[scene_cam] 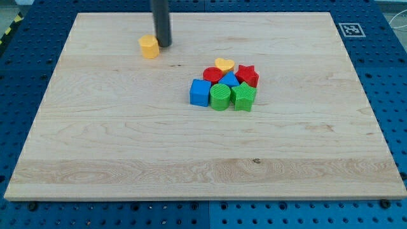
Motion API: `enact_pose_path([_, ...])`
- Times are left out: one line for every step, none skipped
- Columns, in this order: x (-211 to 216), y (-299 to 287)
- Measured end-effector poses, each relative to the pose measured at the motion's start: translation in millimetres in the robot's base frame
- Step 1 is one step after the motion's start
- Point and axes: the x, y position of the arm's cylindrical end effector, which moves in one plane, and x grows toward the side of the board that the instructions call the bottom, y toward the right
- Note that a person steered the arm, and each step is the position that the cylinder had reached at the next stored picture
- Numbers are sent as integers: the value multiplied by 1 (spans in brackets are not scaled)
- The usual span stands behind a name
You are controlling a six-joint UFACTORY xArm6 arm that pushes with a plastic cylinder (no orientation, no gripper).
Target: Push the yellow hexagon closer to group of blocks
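The yellow hexagon (149, 46) lies on the wooden board (127, 140) near the view's top left. My tip (164, 45) stands just to the right of it, almost touching. A group of blocks sits near the board's middle, to the lower right of the hexagon: a blue cube (200, 92), a green cylinder (220, 97), a green star (243, 96), a red star (247, 76), a yellow heart (224, 64), a red block (212, 74) and a small blue block (230, 79).
A black-and-white marker tag (350, 29) sits at the board's top right corner. Blue perforated table (394, 95) surrounds the board on all sides.
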Motion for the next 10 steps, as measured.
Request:
enact_pose_path([-15,-6])
enact_pose_path([-30,-53])
enact_pose_path([-18,-72])
enact_pose_path([11,-36])
enact_pose_path([48,8])
enact_pose_path([58,29])
enact_pose_path([58,12])
enact_pose_path([61,10])
enact_pose_path([70,26])
enact_pose_path([84,51])
